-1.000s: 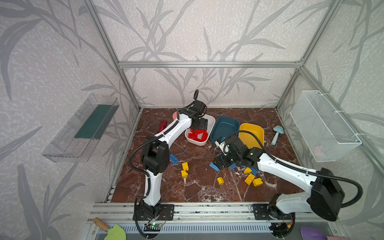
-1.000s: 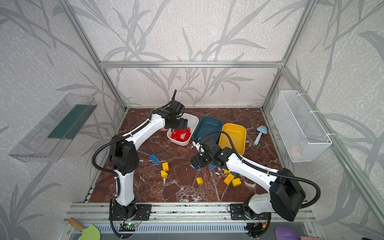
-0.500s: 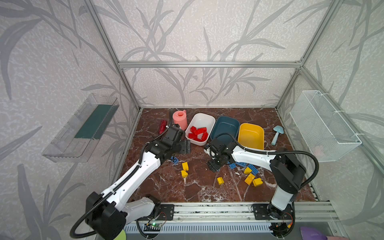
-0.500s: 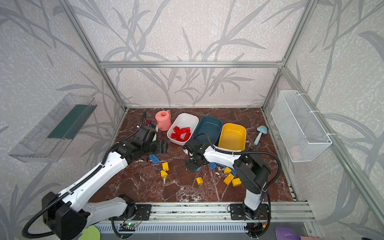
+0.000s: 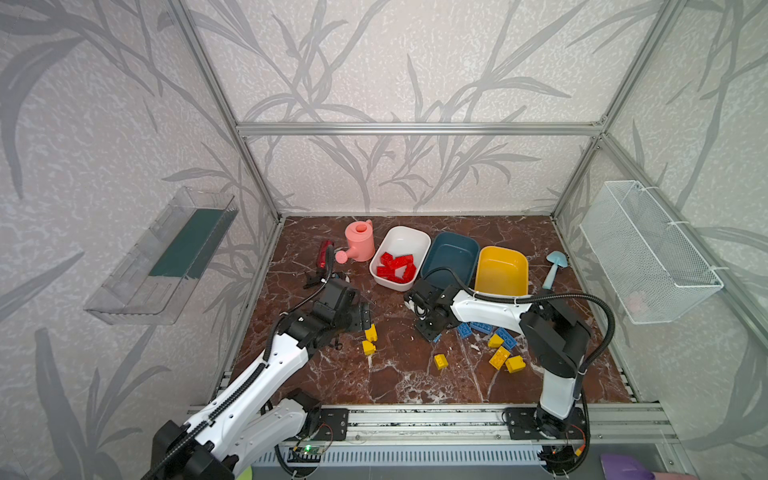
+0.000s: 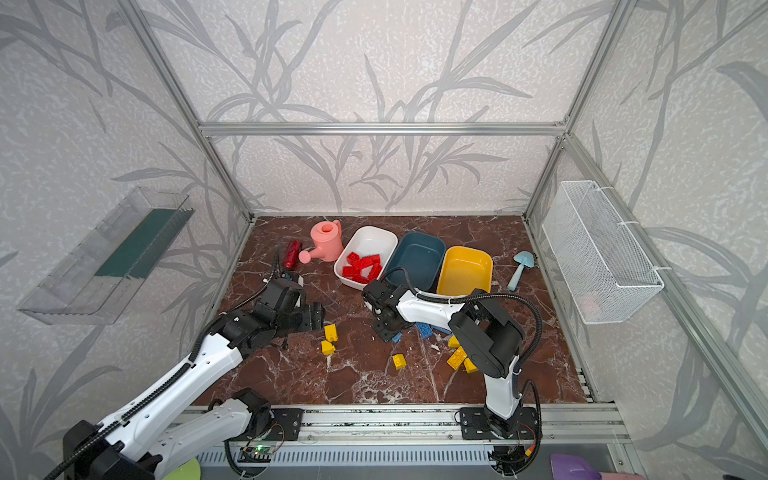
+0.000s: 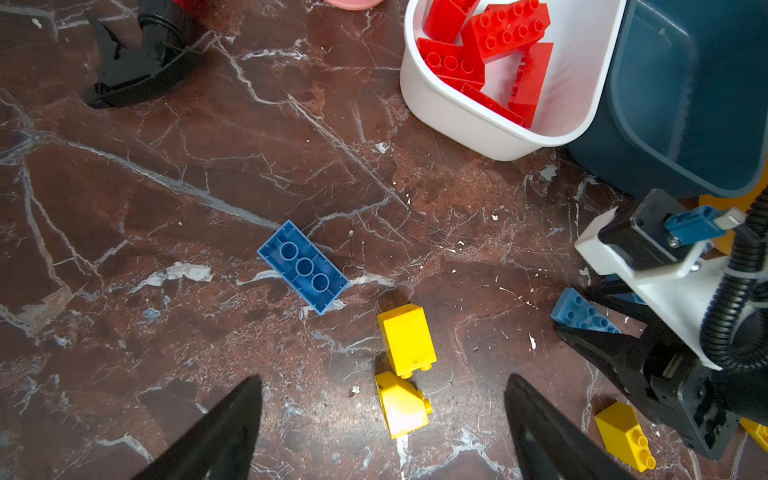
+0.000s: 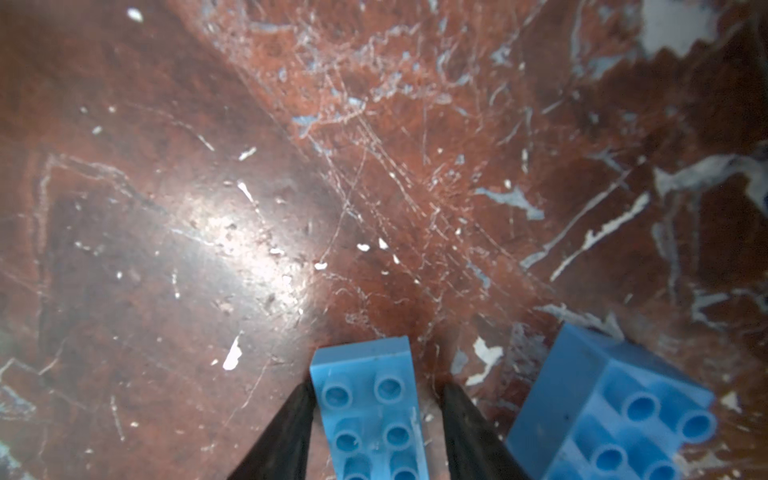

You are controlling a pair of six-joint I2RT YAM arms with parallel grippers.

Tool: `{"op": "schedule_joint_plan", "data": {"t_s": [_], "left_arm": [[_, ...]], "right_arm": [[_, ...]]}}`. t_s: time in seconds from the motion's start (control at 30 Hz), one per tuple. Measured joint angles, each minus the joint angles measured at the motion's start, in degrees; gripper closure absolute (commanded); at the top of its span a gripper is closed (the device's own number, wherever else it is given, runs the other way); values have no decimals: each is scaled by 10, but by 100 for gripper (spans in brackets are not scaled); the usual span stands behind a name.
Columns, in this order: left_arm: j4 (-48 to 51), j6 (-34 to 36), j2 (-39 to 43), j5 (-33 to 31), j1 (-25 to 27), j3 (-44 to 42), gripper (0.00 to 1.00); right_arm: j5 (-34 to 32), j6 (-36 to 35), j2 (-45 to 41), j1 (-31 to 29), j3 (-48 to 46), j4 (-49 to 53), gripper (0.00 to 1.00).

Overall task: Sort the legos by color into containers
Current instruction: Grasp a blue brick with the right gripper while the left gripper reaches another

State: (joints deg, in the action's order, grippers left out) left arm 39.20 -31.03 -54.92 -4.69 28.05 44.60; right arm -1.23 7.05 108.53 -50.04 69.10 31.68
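Right fingers [image 8: 286, 428] just pinched in from wide around a blue brick [image 8: 370, 415] on the worktop [image 8: 208, 208]. One side touches and the other shows a sliver of gap, so I can't tell if it's gripped.

My left fingers [image 7: 216, 436], back from the tubs, are spread empty over a second blue brick [image 7: 303, 266].

Beyond, the white tub [image 5: 405, 239] holds the red bricks [image 5: 397, 268]; the teal tub [image 5: 451, 253] and yellow tub [image 5: 500, 270] are empty. Blues come next, I'd judge.
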Motion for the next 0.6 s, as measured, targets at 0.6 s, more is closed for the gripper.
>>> {"op": "schedule_joint_plan", "data": {"t_s": [0.6], "left_arm": [[7,-58,-43,-103,-1,0,1]], "right_arm": [[-35,10,-27,1,87,68,70]]}}
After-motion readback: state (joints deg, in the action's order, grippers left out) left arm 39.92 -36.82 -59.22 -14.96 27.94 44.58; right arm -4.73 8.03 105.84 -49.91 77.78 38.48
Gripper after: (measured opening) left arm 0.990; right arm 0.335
